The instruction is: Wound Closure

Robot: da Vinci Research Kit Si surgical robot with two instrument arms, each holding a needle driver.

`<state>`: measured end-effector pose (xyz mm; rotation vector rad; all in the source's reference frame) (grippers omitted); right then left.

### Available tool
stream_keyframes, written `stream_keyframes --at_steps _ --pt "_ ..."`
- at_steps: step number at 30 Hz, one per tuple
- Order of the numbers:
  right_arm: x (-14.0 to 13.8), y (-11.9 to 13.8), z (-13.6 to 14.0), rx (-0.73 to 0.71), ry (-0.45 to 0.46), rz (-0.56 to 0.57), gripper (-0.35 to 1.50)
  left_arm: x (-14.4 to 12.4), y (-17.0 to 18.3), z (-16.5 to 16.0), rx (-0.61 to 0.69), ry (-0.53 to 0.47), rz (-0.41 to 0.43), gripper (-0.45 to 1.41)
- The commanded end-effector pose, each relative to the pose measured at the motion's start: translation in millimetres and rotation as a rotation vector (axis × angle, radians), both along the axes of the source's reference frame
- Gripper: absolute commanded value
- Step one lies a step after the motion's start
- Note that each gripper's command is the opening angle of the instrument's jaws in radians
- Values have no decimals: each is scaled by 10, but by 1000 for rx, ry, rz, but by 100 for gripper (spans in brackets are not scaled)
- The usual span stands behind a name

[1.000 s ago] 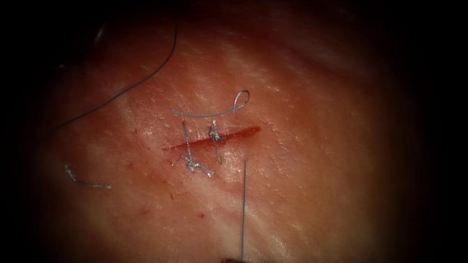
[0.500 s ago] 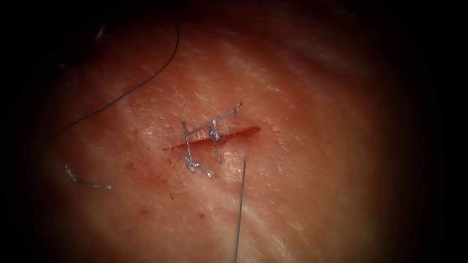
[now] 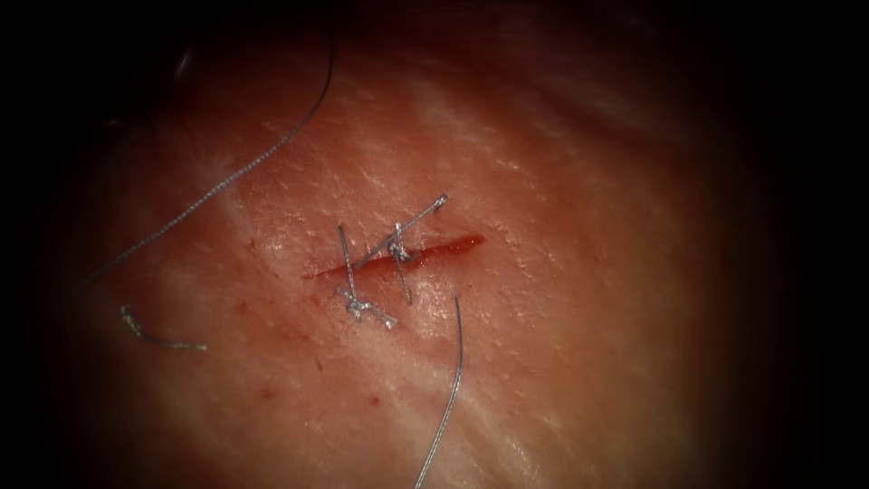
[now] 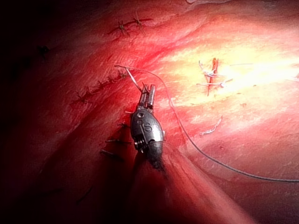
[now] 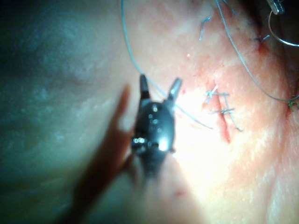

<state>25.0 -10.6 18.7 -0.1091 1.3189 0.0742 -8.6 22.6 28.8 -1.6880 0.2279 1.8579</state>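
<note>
The cut (image 3: 444,245) runs slantwise across the tissue (image 3: 579,299), with two knotted stitches (image 3: 362,308) on its left part. A short thread tail (image 3: 421,213) lies over them. Thread (image 3: 450,389) rises slack and curved from the lower edge to a point just below the right part of the cut. My right tool (image 5: 159,87) stands open, and the thread (image 5: 133,58) runs loose between its jaws. My left tool (image 4: 147,91) is shut on an end of the thread (image 4: 134,80), far left of the cut. I cannot tell whether a thin bright arc (image 5: 282,41) is needle or thread.
A long thread (image 3: 226,181) sweeps from the upper left across the tissue. A cut end of thread (image 3: 158,340) lies at the lower left. Older stitched lines (image 4: 100,86) mark the tissue near my left tool. Small red spots (image 3: 272,391) dot the surface below the cut.
The looped tail above the cut was drawn in to a short straight tail. The lower thread, taut and straight before, now hangs curved. The right jaws have opened off it.
</note>
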Motion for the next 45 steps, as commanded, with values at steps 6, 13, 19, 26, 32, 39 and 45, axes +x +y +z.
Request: stream_keyframes --at_steps 6,13,19,26,32,39,45 --pt "-63 36 26 39 11 38 142 -3 3 7 -2 -2 1 -45" --pt "-56 82 92 -67 -130 141 142 -4 3 7 -2 -1 1 -45" --pt "-31 112 152 -115 -191 178 143 -3 2 7 -2 -1 1 -45" --pt "-11 116 188 -146 -210 178 142 -3 1 7 2 -4 0 -45" --pt "14 109 178 -147 -186 157 140 -3 2 8 2 -4 0 -45" --pt "38 108 177 -159 -156 136 127 -3 1 7 2 -4 0 -45" --pt "34 105 177 -145 -175 77 1 -3 1 7 2 -4 0 -45"
